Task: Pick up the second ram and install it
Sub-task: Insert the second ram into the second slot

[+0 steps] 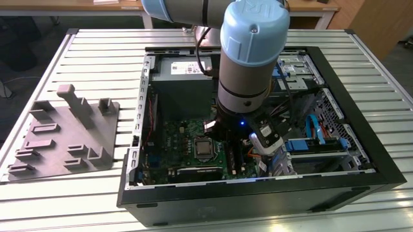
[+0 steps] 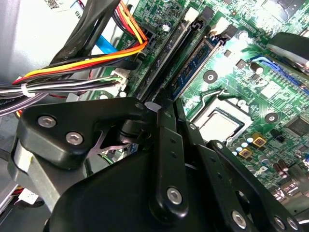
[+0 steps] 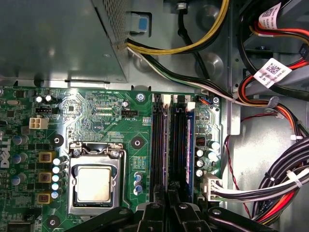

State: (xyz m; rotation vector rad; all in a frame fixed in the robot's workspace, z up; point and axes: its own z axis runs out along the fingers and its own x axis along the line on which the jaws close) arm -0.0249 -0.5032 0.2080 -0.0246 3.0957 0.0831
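Green motherboard (image 3: 96, 116) lies under my gripper (image 3: 168, 205), whose fingers (image 3: 155, 212) stand narrow over the long black slots (image 3: 159, 145). I see the second ram (image 3: 189, 145) seated in the slot nearest the case's cable-side edge; I cannot tell whether the fingers touch it.

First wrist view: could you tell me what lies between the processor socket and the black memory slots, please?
In the first wrist view, a strip of green motherboard lies there, carrying a round mounting hole and two small blue capacitors.
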